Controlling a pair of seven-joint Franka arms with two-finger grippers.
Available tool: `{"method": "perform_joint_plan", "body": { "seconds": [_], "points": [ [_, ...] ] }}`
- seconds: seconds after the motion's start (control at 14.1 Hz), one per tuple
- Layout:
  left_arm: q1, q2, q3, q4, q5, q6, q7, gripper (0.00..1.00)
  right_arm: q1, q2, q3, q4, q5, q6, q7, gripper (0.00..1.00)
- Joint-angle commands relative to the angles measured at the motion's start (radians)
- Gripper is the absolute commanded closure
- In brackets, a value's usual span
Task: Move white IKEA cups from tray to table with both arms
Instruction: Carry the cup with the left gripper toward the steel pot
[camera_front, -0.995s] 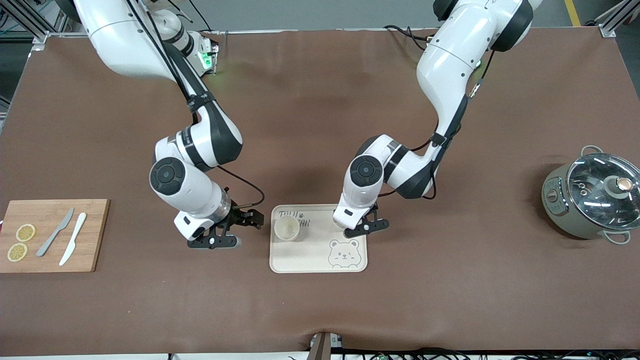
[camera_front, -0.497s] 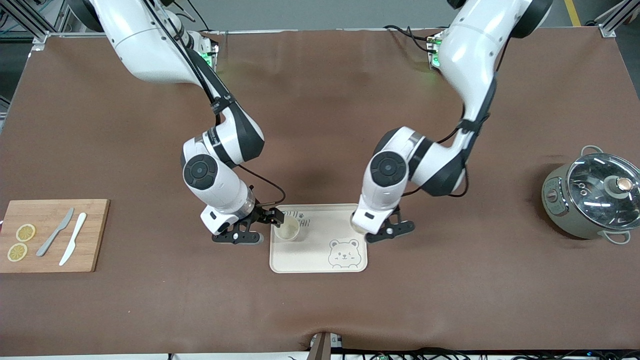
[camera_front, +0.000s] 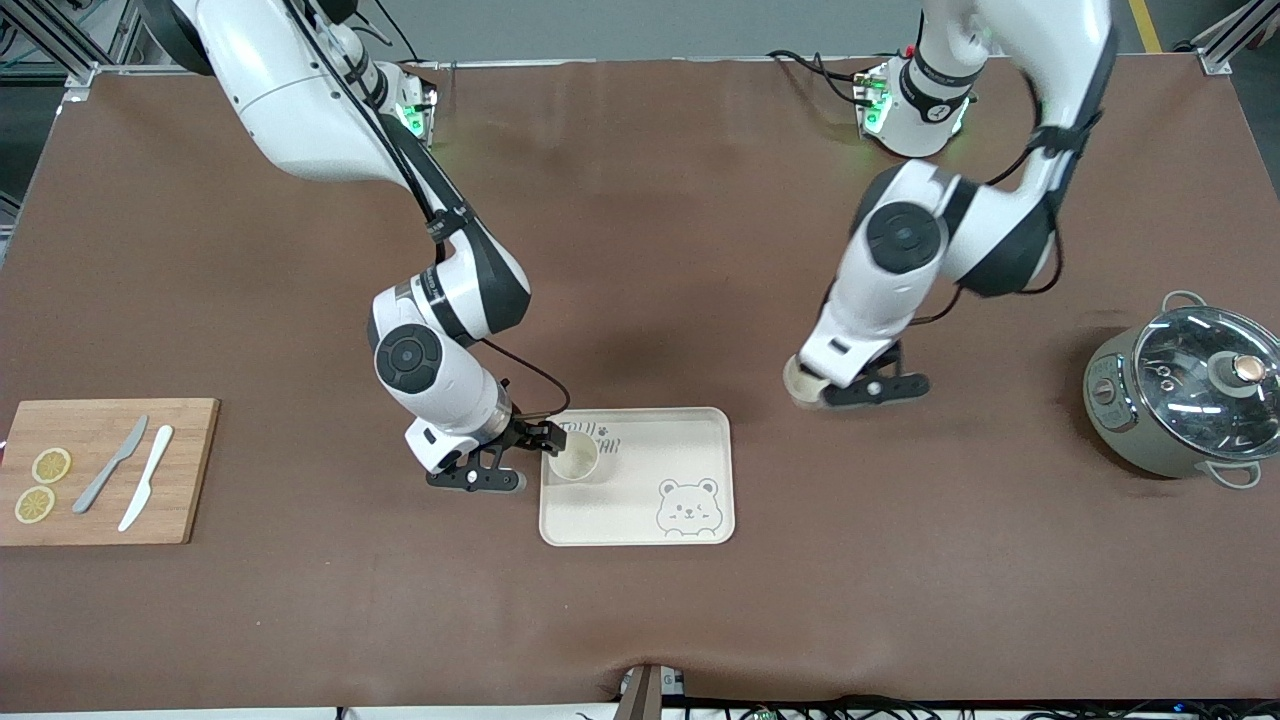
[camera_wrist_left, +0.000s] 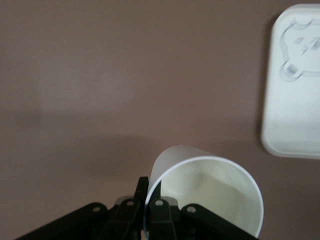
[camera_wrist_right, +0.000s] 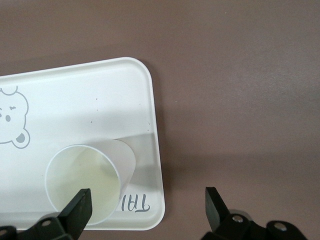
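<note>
One white IKEA cup (camera_front: 574, 456) stands upright on the bear-printed tray (camera_front: 640, 520), in the corner nearest the right arm's end. My right gripper (camera_front: 520, 458) is open and straddles that tray edge. In the right wrist view (camera_wrist_right: 147, 205) one finger is by the cup (camera_wrist_right: 85, 185) and the other is over the table. My left gripper (camera_front: 835, 392) is shut on the rim of the second cup (camera_front: 800, 380), high over bare table between the tray and the pot. The left wrist view shows its fingers (camera_wrist_left: 149, 192) pinching the wall of that cup (camera_wrist_left: 205, 192).
A grey-green pot with a glass lid (camera_front: 1190, 395) stands at the left arm's end. A wooden board (camera_front: 110, 470) with two knives and lemon slices lies at the right arm's end. The tray also shows in both wrist views (camera_wrist_left: 295, 100) (camera_wrist_right: 100, 110).
My left gripper has carried its cup off the tray toward the left arm's end. My right gripper has moved in to the tray edge beside the other cup.
</note>
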Motion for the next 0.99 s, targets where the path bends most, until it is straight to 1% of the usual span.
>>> {"method": "perform_joint_plan", "body": {
  "seconds": [0.0, 0.14, 0.21, 0.36, 0.5, 0.64, 0.78, 0.92],
  "points": [
    [0.116, -0.212, -0.014, -0.243, -0.123, 0.052, 0.291, 1.00, 0.017, 0.026, -0.001, 0.022, -0.009, 0.003, 0.056, 0.00],
    [0.199, -0.264, -0.014, -0.308, -0.200, 0.052, 0.502, 1.00, 0.017, 0.041, -0.001, 0.034, -0.008, 0.006, 0.065, 0.00],
    [0.235, -0.265, -0.014, -0.317, -0.220, 0.055, 0.580, 1.00, 0.017, 0.047, -0.001, 0.037, -0.008, 0.008, 0.067, 0.00],
    [0.266, -0.243, -0.012, -0.339, -0.237, 0.104, 0.665, 1.00, 0.020, 0.058, -0.001, 0.045, -0.006, 0.008, 0.073, 0.00],
    [0.299, -0.187, -0.012, -0.357, -0.237, 0.208, 0.706, 1.00, 0.032, 0.070, -0.001, 0.060, -0.008, 0.008, 0.079, 0.00],
    [0.303, -0.124, -0.011, -0.357, -0.237, 0.279, 0.739, 1.00, 0.037, 0.079, -0.001, 0.069, -0.008, 0.009, 0.081, 0.00],
    [0.354, -0.075, -0.012, -0.354, -0.237, 0.316, 0.774, 1.00, 0.042, 0.089, -0.001, 0.078, -0.014, 0.009, 0.081, 0.00],
    [0.368, -0.047, -0.012, -0.349, -0.239, 0.319, 0.812, 1.00, 0.043, 0.098, -0.001, 0.083, -0.017, 0.020, 0.079, 0.00]
  ]
}}
